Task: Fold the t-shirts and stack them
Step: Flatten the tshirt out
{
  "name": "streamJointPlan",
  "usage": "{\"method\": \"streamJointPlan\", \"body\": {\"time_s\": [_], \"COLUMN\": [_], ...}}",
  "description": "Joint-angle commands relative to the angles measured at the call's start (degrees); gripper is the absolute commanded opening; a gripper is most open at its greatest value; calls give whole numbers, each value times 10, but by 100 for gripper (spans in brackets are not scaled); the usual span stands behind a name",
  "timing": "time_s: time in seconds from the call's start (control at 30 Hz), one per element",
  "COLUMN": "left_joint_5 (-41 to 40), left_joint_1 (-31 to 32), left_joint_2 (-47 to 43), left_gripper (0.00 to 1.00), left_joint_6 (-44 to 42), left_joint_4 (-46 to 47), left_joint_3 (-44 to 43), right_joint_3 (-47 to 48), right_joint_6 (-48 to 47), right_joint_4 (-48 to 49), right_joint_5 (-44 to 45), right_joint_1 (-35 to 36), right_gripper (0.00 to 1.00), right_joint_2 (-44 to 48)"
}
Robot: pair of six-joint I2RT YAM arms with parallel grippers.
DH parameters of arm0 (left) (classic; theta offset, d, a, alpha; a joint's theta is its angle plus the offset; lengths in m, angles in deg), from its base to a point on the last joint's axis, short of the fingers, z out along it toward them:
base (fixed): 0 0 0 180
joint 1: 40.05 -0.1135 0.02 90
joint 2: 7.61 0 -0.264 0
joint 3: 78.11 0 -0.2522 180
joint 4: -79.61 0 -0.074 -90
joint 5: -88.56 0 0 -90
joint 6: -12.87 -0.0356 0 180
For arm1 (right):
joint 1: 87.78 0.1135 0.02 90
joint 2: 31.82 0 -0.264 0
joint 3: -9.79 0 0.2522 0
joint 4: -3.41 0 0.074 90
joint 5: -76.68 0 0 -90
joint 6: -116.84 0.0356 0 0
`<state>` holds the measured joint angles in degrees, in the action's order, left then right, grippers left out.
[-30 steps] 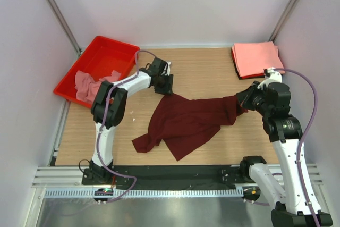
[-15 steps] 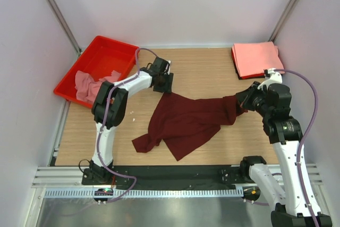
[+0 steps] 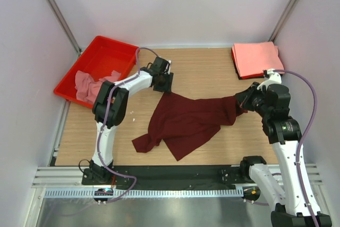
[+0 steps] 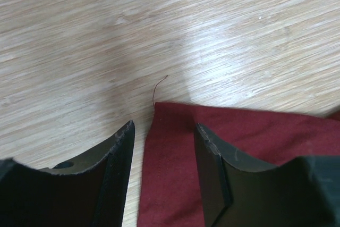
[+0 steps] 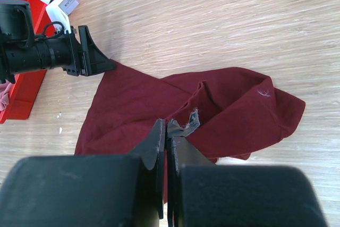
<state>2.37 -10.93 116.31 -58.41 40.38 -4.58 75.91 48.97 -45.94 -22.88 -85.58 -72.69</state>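
A: Where does the crumpled dark maroon cloth t-shirt (image 3: 186, 120) lie?
B: On the wooden table (image 3: 207, 70), right of the rigid red plastic tray (image 3: 109, 57), which holds a dusty pink shirt (image 3: 85, 84). Folded salmon-pink shirts (image 3: 256, 59) sit farthest right of the tray.
A: And the grippers?
B: The left gripper (image 4: 163, 126), nearer the tray, stands spread over the maroon corner, gripping nothing. The right gripper (image 5: 166, 126), farther from the tray, pinches the maroon cloth tight.
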Motion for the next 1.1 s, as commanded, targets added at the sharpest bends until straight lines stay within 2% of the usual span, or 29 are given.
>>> {"method": "streamJointPlan", "body": {"time_s": [0.0,0.13,0.2,0.3,0.33,0.43,0.5,0.57,0.6,0.63,0.77,0.83,0.97,1.07], "left_joint_5": [1,-5,0,20,24,50,52,19,-2,-63,-179,-207,-275,-318], "left_joint_1": [0,-1,-1,1,2,2,2,2,2,2,1,1,1,2], "left_joint_2": [17,23,25,21,19,1,-25,-73,-93,-116,-246,-318,-424,-497], "left_gripper": [49,47,42,27,15,0,0,0,0,0,0,0,0,0], "left_joint_6": [-11,-13,-13,-13,-12,-5,2,5,10,12,22,25,28,32], "left_joint_4": [2,-5,-6,-8,-9,-11,-17,-46,-58,-79,-127,-142,-149,-148], "left_joint_3": [-20,-24,-27,-28,-27,-26,-27,-39,-43,-47,-79,-105,-137,-152], "right_joint_3": [2,5,5,6,6,14,24,48,61,78,214,255,387,452], "right_joint_6": [-10,-11,-12,-13,-14,-9,-2,12,15,13,-25,-38,-79,-111], "right_joint_4": [26,25,23,23,23,19,21,20,22,20,11,31,62,83], "right_joint_5": [2,5,8,11,12,14,16,29,34,49,145,174,176,177], "right_joint_1": [5,8,11,12,12,12,12,12,12,12,12,11,11,11], "right_gripper": [1,1,1,1,1,1,1,1,1,1,1,1,1,1], "right_joint_2": [7,7,7,7,7,1,-8,-27,-37,-47,-102,-127,-165,-171]}}
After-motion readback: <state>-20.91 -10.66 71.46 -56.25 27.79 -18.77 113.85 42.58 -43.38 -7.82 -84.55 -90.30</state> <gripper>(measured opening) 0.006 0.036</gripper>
